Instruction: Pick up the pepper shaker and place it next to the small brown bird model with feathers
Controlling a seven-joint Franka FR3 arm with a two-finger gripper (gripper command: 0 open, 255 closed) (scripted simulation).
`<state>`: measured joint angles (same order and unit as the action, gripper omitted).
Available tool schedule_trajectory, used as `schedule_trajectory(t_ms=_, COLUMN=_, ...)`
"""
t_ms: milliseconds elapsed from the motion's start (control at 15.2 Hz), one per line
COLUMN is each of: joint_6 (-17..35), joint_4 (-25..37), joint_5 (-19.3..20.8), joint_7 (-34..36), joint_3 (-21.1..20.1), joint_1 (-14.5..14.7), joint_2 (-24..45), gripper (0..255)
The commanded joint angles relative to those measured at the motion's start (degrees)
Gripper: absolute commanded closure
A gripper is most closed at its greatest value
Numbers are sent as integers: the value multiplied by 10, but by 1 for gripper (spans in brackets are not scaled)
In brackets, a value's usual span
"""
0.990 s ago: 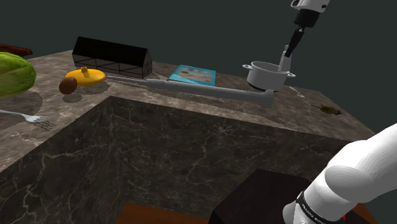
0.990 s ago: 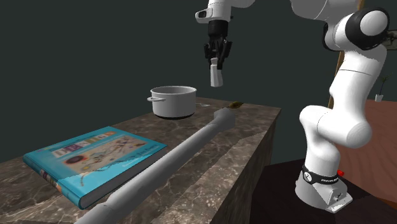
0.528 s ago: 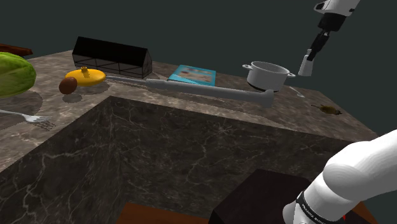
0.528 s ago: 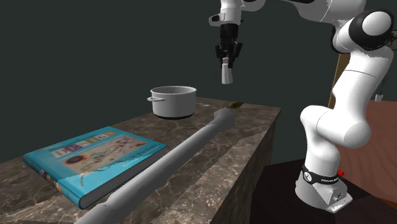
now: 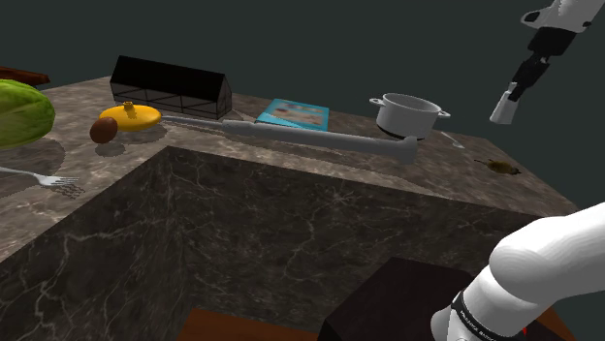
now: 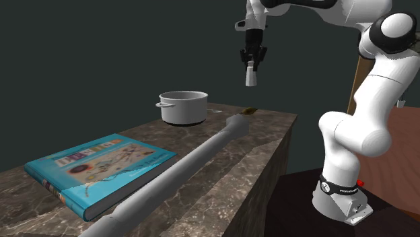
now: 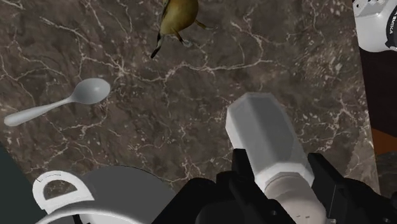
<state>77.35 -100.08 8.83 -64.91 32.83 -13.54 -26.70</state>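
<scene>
My black gripper [image 5: 524, 79] hangs high above the counter's far right end, shut on a pale grey pepper shaker [image 5: 503, 105] that points down from the fingers. From the second exterior view the gripper [image 6: 253, 57] and shaker [image 6: 251, 77] float above and to the right of the grey pot [image 6: 182, 106]. Looking down the hand, the fingers clasp the shaker [image 7: 270, 141] by its narrow end. The small brown bird model [image 5: 502, 167] lies on the dark marble counter, below the gripper; it shows beyond the shaker as a yellow-brown bird [image 7: 176, 19].
A grey pot [image 5: 410, 113] stands on the counter, a grey spoon [image 7: 57, 107] between it and the bird. A long grey utensil [image 5: 320, 139], a blue book [image 5: 295, 114], a black box [image 5: 172, 86], an orange dish [image 5: 130, 116] and a fork [image 5: 39, 177] lie further along the shoulder view's left.
The gripper has carried the shaker from above the pot toward the shoulder view's right, now over the counter end near the bird. The shaker stays clasped.
</scene>
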Motion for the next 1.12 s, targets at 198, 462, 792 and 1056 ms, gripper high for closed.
schedule_trajectory(t_ms=198, joint_6=26, joint_4=-40, joint_5=13, joint_7=-14, joint_3=11, joint_1=-8, joint_2=-17, gripper=255)
schedule_trajectory(t_ms=462, joint_6=56, joint_4=-83, joint_5=19, joint_7=-11, joint_3=11, joint_1=-13, joint_2=-31, gripper=255)
schedule_trajectory(t_ms=792, joint_6=92, joint_4=-132, joint_5=26, joint_7=-8, joint_3=13, joint_1=-18, joint_2=-45, gripper=255)
schedule_trajectory(t_ms=1056, joint_6=121, joint_4=-170, joint_5=32, joint_7=-6, joint_3=16, joint_1=-22, joint_2=-54, gripper=255)
